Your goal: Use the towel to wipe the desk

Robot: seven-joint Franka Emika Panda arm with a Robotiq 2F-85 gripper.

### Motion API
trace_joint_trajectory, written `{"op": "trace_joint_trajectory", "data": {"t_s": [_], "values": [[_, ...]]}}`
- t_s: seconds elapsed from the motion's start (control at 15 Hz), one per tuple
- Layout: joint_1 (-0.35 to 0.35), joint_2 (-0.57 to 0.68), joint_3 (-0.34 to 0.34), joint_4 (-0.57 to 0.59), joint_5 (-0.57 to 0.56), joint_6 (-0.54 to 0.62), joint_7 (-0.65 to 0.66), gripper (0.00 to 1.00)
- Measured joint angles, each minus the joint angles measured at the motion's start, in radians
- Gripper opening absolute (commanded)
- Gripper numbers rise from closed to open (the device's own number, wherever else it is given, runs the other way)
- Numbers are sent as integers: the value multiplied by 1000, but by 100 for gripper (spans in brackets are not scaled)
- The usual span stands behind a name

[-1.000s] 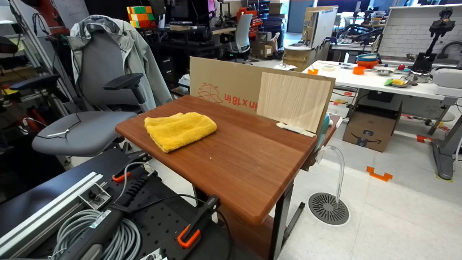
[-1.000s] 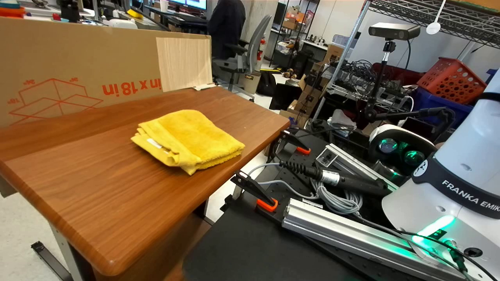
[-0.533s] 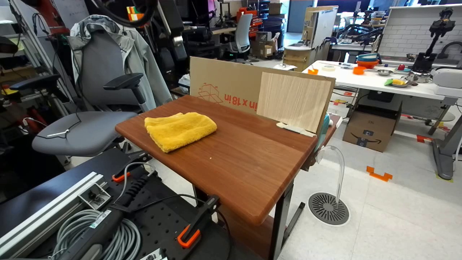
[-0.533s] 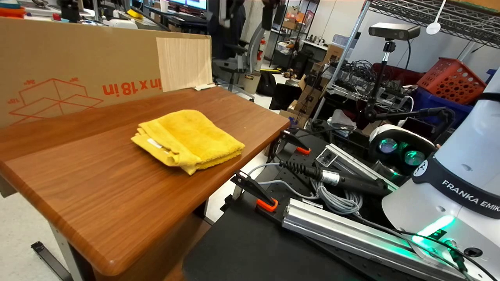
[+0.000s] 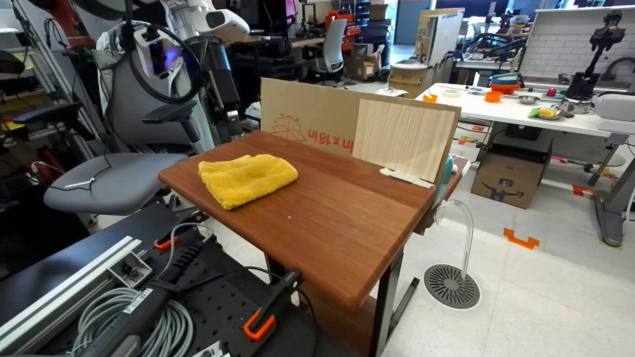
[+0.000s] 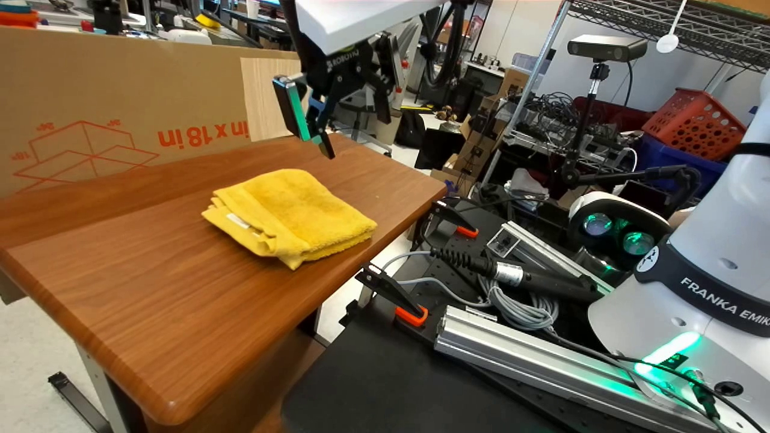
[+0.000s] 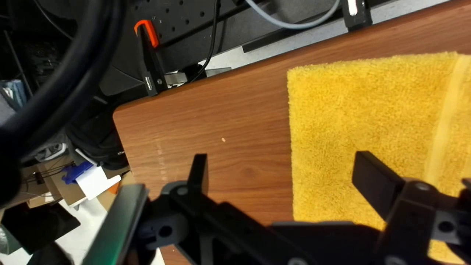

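Observation:
A folded yellow towel lies flat on the brown wooden desk in both exterior views: towel point(image 5: 248, 179) and desk point(image 5: 337, 243), towel point(image 6: 295, 210) and desk point(image 6: 138, 300). My gripper point(image 6: 355, 127) hangs in the air above the desk, beyond the towel in that view, and is apart from it. In the wrist view my gripper point(image 7: 281, 162) is open and empty. One finger shows over bare desk point(image 7: 235, 106), the other over the towel point(image 7: 353, 121), with the towel's edge between them. A small pale speck point(image 7: 223, 140) lies on the desk beside the towel.
A cardboard sheet point(image 5: 317, 114) stands along the desk's long edge, with a light wood panel point(image 5: 404, 139) against it. The black robot table point(image 6: 373, 367) adjoins the opposite edge, with orange-tipped clamps point(image 6: 412, 316), cables and an aluminium bar point(image 6: 529, 361). A grey chair point(image 5: 124, 178) stands nearby.
My arm and gripper were out of view one second ago. They have come down into both exterior views from the top, over the desk. The towel has not moved.

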Motion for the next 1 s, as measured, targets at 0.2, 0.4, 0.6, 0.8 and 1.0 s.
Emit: {"op": "trace_joint_trajectory", "data": {"t_s": [0.2,0.4,0.6,0.8,1.0], "values": [[0,-13,-10,0,0,0,-2,100],[12,-7,-49,0,2,-21,-11,100],[17,25,-107,28,-5,-146,17,100],[16,87,-160,99,42,-205,38,100],[4,142,-183,162,173,-192,-52,100]]}}
